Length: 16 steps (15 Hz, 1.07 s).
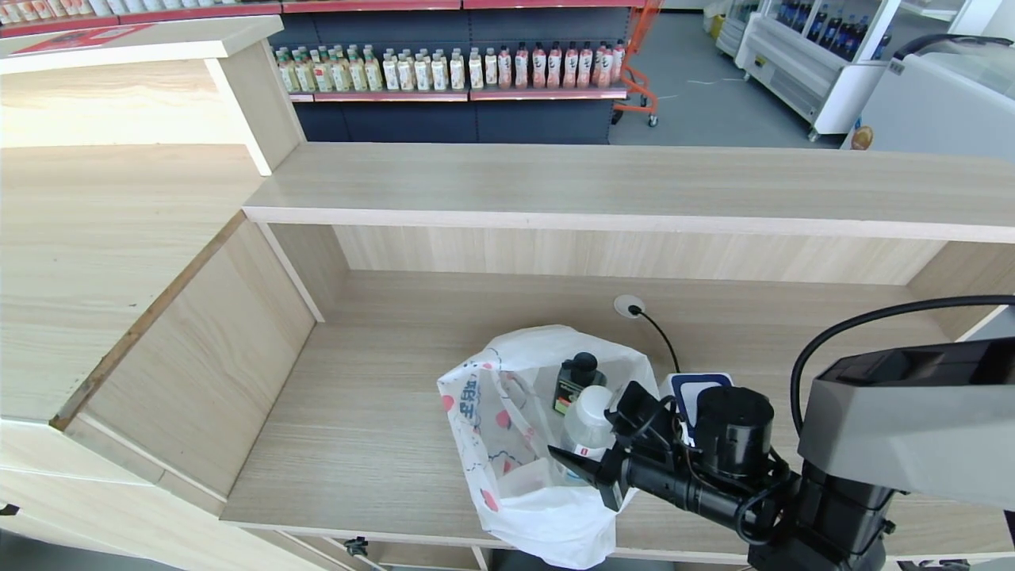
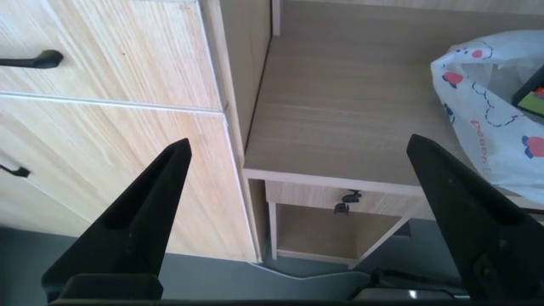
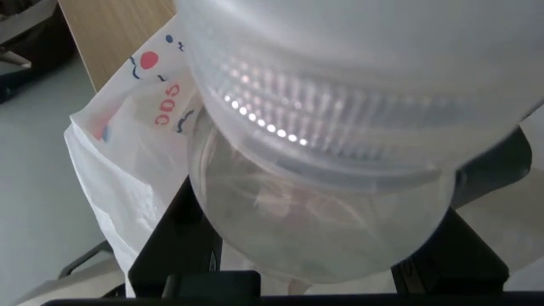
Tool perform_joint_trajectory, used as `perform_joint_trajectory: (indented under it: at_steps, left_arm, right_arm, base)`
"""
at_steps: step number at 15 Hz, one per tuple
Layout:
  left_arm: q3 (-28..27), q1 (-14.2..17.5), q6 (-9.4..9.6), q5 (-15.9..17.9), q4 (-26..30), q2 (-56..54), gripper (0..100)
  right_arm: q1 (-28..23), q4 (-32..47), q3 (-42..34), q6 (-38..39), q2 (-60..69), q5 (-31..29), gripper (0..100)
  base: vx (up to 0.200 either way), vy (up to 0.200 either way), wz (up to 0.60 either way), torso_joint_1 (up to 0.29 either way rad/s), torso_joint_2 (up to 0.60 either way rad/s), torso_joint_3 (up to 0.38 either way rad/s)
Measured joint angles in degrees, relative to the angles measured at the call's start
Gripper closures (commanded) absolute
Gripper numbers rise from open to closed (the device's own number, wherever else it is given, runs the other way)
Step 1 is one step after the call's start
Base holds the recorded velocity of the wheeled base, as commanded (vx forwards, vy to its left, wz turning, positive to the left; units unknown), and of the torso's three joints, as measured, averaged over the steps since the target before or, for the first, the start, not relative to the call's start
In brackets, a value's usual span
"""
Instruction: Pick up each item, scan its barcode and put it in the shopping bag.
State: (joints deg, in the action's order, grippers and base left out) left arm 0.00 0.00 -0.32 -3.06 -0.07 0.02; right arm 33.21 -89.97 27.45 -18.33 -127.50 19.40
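Wooden counter (image 1: 373,452), printed white shopping bag (image 1: 507,484), translucent white-capped bottle (image 1: 588,419) clamped between right fingers (image 1: 572,462), left fingers (image 2: 144,212) wide apart.

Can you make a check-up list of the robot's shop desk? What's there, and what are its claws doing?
Surface: pale wooden counter.
Job's things: bag open; dark bottle inside; scanner beside it.
Clutter: nothing seen.
End effectors: right end effector shut on clear bottle over the bag; left end effector open, by the counter's front.
Cables: black cable from counter hole towards scanner.
Surroundings: drink shelf, coolers.
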Motion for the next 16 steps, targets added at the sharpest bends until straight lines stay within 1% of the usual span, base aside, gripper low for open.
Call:
perform_joint_trajectory:
  at_steps: [3, 4, 10, 16]
  left_arm:
    - [0.0, 0.0, -0.01, 0.0, 0.0, 0.0, 0]
    - [0.0, 0.0, 0.00, 0.0, 0.0, 0.0, 0]
    - [0.0, 0.0, 0.00, 0.0, 0.0, 0.0, 0]
    - [0.0, 0.0, 0.00, 0.0, 0.0, 0.0, 0]
  right_arm:
    - [0.0, 0.0, -0.2, -0.2, -0.1, 0.0, 100]
    - [0.0, 0.0, -0.3, -0.2, -0.1, 0.0, 0]
    - [0.2, 0.0, 0.0, 0.0, 0.6, 0.0, 0]
    - [0.4, 0.0, -0.1, 3.6, 6.3, 0.1, 0]
  base:
    - [0.000, 0.000, 0.00, 0.000, 0.00, 0.000]
    - [0.000, 0.000, 0.00, 0.000, 0.00, 0.000]
    - [0.000, 0.000, 0.00, 0.000, 0.00, 0.000]
    - [0.000, 0.000, 0.00, 0.000, 0.00, 0.000]
